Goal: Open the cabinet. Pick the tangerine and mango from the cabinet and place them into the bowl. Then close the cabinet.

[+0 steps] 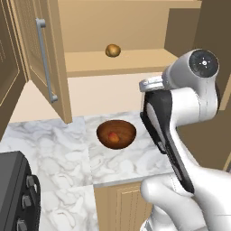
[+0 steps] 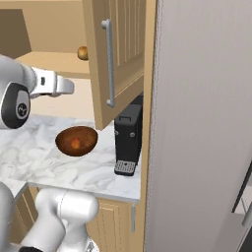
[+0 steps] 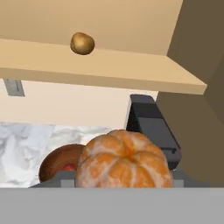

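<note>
Tangerine [image 3: 124, 159], low centre of the hand view, sits clamped in the gripper [image 3: 124, 183]; next, lower it into the bowl [image 3: 52, 164] at lower left.

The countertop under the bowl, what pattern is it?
White marble with grey veining; the countertop shows best in the left base view, around the bowl.
</note>
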Available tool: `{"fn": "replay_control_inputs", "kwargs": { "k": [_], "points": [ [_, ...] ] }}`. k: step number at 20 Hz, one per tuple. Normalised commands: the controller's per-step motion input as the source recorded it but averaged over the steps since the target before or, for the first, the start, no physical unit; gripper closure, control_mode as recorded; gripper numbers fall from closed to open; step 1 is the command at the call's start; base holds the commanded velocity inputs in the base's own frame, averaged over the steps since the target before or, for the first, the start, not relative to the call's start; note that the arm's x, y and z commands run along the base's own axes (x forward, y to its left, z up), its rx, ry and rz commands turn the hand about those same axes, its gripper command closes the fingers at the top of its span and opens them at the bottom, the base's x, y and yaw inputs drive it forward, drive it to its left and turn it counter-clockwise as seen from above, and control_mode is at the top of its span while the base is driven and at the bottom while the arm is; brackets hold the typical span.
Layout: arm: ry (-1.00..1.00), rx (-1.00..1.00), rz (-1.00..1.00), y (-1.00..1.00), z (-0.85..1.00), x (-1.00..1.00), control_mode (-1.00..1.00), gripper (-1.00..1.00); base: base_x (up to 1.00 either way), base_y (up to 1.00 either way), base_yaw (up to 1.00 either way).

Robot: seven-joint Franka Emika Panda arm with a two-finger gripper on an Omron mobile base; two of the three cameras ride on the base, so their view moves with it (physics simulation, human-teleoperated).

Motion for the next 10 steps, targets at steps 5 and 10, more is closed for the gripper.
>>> {"fn": "replay_control_inputs", "kwargs": {
  "k": [5,10],
  "points": [
    [0.23,-0.04,0.03,0.11,-0.47,-0.63,-1.00,1.00,0.00,0.00,0.00],
    [0.17,0.00,0.05,0.43,-0.60,-0.02,-1.00,1.00,0.00,0.00,0.00]
  ]
}}
